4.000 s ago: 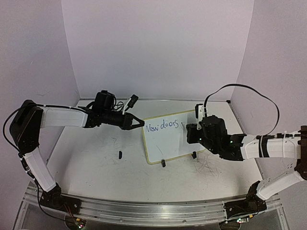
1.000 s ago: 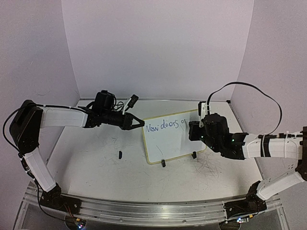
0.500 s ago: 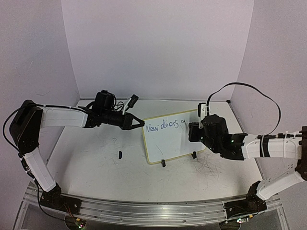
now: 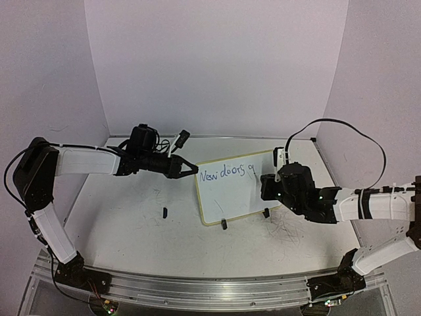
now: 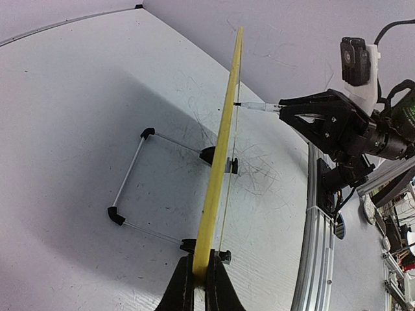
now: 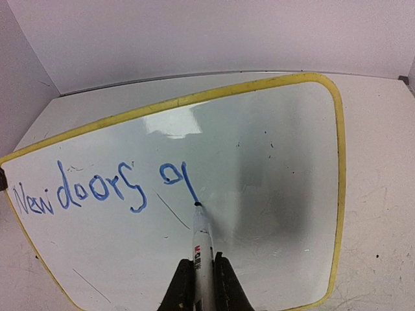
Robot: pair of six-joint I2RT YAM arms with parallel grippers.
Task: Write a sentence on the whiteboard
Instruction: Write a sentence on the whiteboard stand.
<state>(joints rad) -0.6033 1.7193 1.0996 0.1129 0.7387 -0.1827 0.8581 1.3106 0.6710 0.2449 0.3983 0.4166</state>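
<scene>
- Top view: the whiteboard (image 4: 233,199) stands on the table (image 4: 125,224), right of centre and nearer the far edge than the near one. It leans back, with its two black feet toward the near edge.
- The sentence (image 4: 223,174) runs in blue along the board's top edge, slanting upward to the right. It reads "New doors" plus the start of another word.
- The left gripper (image 4: 193,170) reaches in from the left and is clamped on the board's upper left corner.
- The right gripper (image 4: 264,183) sits at the board's right edge. From this view I cannot tell how its jaws stand.
- A small black object (image 4: 164,212) lies on the table left of the board, apart from it. Grey scribble marks (image 4: 287,230) cover the surface near the right edge.
- Left wrist view: the board (image 5: 222,149) is seen edge-on as a yellow frame. The left gripper (image 5: 198,269) is closed tight, pinching that frame.
- A wire stand (image 5: 133,165) with black ends props the board from behind.
- A marker (image 5: 259,107) held by the right gripper (image 5: 284,109) meets the writing face with its tip.
- Right wrist view: the right gripper (image 6: 200,275) is closed around the marker (image 6: 201,240), which points up the frame.
- The tip touches the board (image 6: 279,194) at the bottom of a blue downstroke.
- The sentence (image 6: 97,191) reads "New doors o" and then that stroke. It fills the left half, and the right half is bare.
</scene>
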